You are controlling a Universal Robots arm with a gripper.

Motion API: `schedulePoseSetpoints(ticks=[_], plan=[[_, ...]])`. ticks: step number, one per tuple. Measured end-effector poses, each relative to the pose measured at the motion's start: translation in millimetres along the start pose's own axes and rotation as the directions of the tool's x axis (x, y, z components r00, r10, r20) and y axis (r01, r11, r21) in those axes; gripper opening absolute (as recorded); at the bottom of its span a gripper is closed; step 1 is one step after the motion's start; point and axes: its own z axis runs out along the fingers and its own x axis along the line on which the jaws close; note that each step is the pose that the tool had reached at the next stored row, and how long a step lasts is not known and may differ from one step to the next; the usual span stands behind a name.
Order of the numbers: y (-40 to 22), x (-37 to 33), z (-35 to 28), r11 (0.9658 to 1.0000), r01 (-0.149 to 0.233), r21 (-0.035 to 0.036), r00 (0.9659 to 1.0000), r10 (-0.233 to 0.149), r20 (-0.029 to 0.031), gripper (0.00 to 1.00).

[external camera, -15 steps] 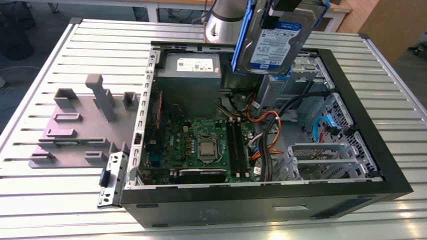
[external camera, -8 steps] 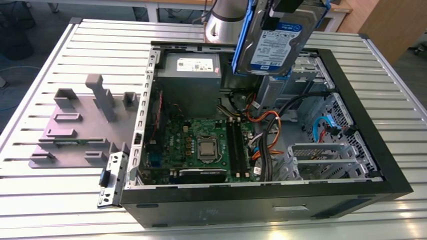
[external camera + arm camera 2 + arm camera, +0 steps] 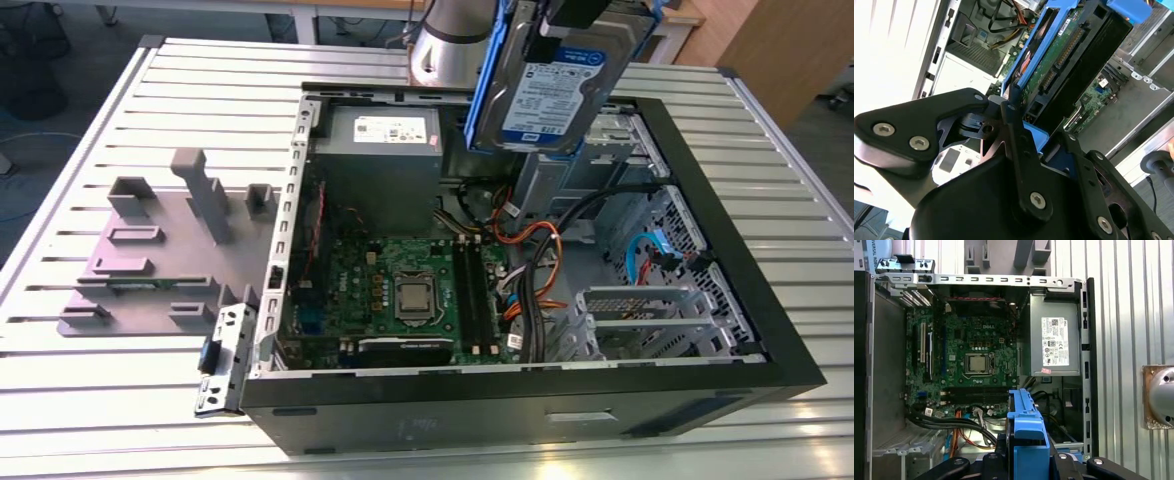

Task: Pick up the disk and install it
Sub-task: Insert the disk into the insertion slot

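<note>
The gripper (image 3: 1041, 137) is clamped tight on the disk (image 3: 554, 90), holding it up on its edge high over the far end of the open case (image 3: 534, 400), with the arm (image 3: 450, 45) just beside it.

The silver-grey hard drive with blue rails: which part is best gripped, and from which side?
At its upper end, across the two flat faces, coming from above: the flat silver-grey hard drive hangs upright, and the gripper is shut on it there.
</note>
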Motion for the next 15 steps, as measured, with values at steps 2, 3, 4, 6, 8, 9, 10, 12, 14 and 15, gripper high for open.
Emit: schedulePoseSetpoints(ticks=[2, 3, 4, 6, 8, 9, 10, 12, 14, 15], plan=[[-0.1, 0.7, -0.1, 1.0000, 0.000, 0.0000, 1.0000, 0.000, 0.0000, 0.37], [-0.2, 1.0, -0.1, 1.0000, 0.000, 0.0000, 1.0000, 0.000, 0.0000, 0.37], [-0.2, 1.4, -0.1, 1.0000, 0.000, 0.0000, 1.0000, 0.000, 0.0000, 0.37], [-0.3, 2.2, -0.2, 1.0000, 0.000, 0.0000, 1.0000, 0.000, -0.0001, 0.37], [-0.4, 2.9, -0.2, 1.0000, 0.000, 0.0000, 1.0000, 0.000, 0.0000, 0.37], [-0.5, 3.3, -0.3, 1.0000, 0.000, 0.0000, 1.0000, 0.000, 0.0000, 0.37], [-0.5, 3.7, -0.3, 1.0000, 0.000, 0.0000, 1.0000, 0.000, 0.0000, 0.37], [-0.7, 4.5, -0.4, 1.0000, 0.000, 0.0000, 1.0000, 0.000, 0.0000, 0.37], [-0.7, 5.2, -0.4, 1.0000, 0.000, 0.0000, 1.0000, 0.000, -0.0001, 0.37], [-0.8, 5.6, -0.4, 1.0000, 0.000, 0.0000, 1.0000, 0.000, 0.0000, 0.37]])
